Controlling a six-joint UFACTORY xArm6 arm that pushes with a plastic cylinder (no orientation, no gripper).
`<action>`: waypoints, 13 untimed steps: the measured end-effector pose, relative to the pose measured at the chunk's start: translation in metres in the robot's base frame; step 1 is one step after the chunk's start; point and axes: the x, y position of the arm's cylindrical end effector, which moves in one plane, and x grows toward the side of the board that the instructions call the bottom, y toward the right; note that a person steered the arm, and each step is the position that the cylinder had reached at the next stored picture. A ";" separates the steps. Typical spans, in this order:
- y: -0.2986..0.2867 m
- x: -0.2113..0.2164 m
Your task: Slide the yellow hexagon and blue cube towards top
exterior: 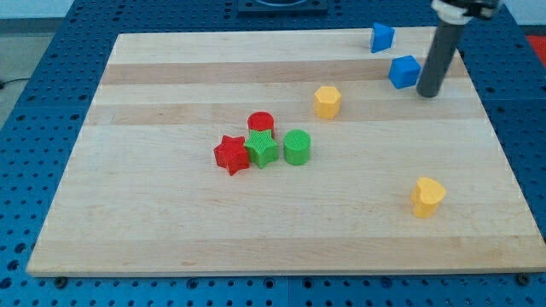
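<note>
The yellow hexagon (327, 101) lies on the wooden board right of centre, in the upper half. The blue cube (404, 72) lies up and to the right of it, near the view's top right. My tip (427, 93) stands just right of the blue cube and slightly below it, close to its right side; I cannot tell whether they touch. The yellow hexagon is well to the left of my tip.
A second blue block (382, 37) sits at the board's top edge above the cube. A yellow heart-like block (427, 197) lies at lower right. A red cylinder (260, 123), red star (231, 154), green star (262, 149) and green cylinder (297, 147) cluster mid-board.
</note>
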 end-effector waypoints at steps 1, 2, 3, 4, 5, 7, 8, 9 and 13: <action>0.022 -0.030; -0.007 -0.039; -0.053 -0.022; -0.108 -0.021; -0.140 -0.021; -0.177 -0.059; -0.208 -0.048; -0.189 -0.031; -0.217 0.048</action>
